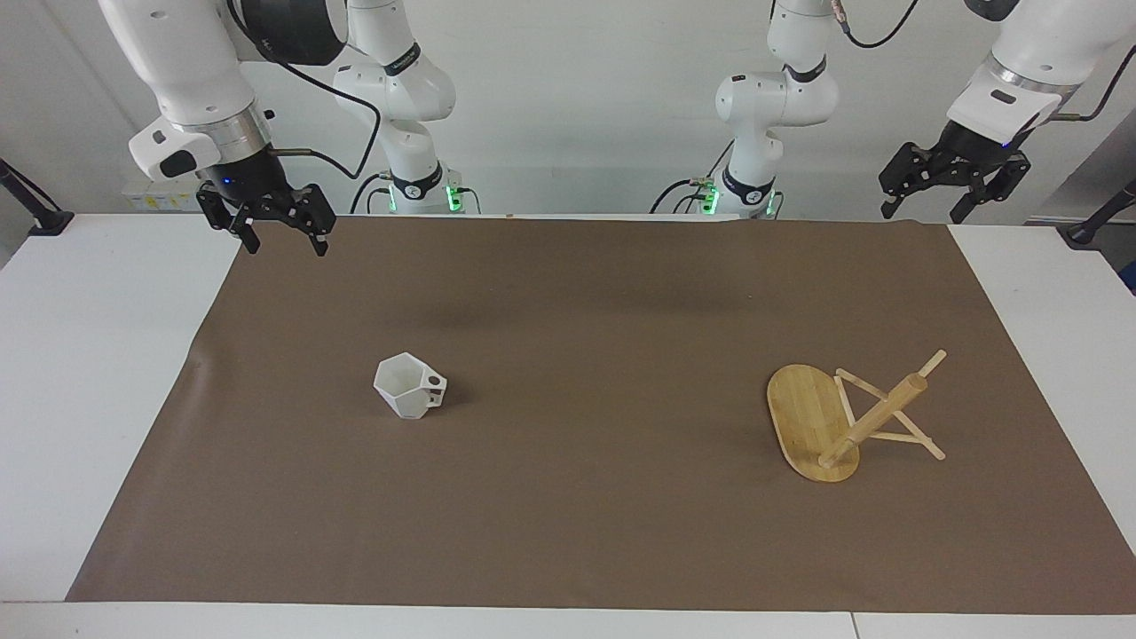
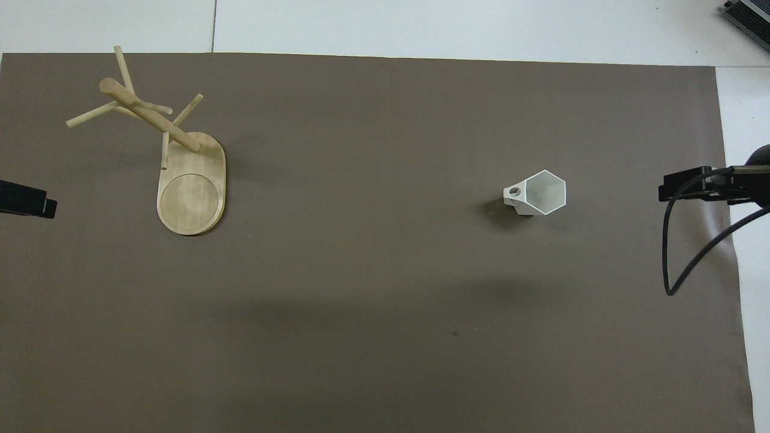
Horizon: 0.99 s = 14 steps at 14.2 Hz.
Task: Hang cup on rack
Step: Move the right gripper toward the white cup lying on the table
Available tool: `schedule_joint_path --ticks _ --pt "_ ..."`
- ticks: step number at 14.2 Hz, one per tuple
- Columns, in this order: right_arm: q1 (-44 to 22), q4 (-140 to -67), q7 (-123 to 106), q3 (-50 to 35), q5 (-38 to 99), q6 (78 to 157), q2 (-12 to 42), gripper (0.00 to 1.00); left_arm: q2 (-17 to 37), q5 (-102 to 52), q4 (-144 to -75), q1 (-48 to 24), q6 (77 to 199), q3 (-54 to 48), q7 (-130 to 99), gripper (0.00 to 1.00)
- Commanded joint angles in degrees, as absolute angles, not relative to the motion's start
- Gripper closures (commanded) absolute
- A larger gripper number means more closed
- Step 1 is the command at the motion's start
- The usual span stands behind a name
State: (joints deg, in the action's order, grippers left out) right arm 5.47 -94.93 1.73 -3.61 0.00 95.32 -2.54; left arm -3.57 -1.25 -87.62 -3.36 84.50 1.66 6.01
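Note:
The white faceted cup [image 1: 408, 386] stands upright on the brown mat toward the right arm's end, with its handle pointing toward the left arm's end; it also shows in the overhead view [image 2: 541, 192]. The bamboo rack [image 1: 874, 417] stands on its oval base toward the left arm's end, with its post at the end of the base farther from the robots [image 2: 150, 117]. My right gripper [image 1: 286, 240] is open and empty, raised over the mat's edge at its own end [image 2: 692, 185]. My left gripper [image 1: 925, 211] is open and empty, raised over the mat's edge at its end [image 2: 27, 201].
The brown mat [image 1: 586, 497] covers most of the white table [image 1: 89, 373]. A black cable [image 2: 686, 252] loops down from the right gripper. Both arm bases stand at the robots' edge of the table.

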Motion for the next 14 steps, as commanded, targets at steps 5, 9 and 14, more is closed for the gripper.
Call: schedule_joint_path --ticks 5,9,14 --pt "6.06 -97.12 2.37 -3.43 1.23 97.03 -4.22 0.00 -5.36 -0.35 -89.82 -3.25 84.46 1.58 5.54 0.00" --pt "6.06 -99.92 2.20 -3.60 1.23 102.28 -4.22 0.00 -5.36 -0.35 -89.82 -3.25 84.46 1.58 5.54 0.00" --pt "5.36 -103.88 3.25 -4.13 1.23 110.81 -2.47 0.00 -5.36 -0.44 -89.82 -3.25 84.46 1.49 5.54 0.00"
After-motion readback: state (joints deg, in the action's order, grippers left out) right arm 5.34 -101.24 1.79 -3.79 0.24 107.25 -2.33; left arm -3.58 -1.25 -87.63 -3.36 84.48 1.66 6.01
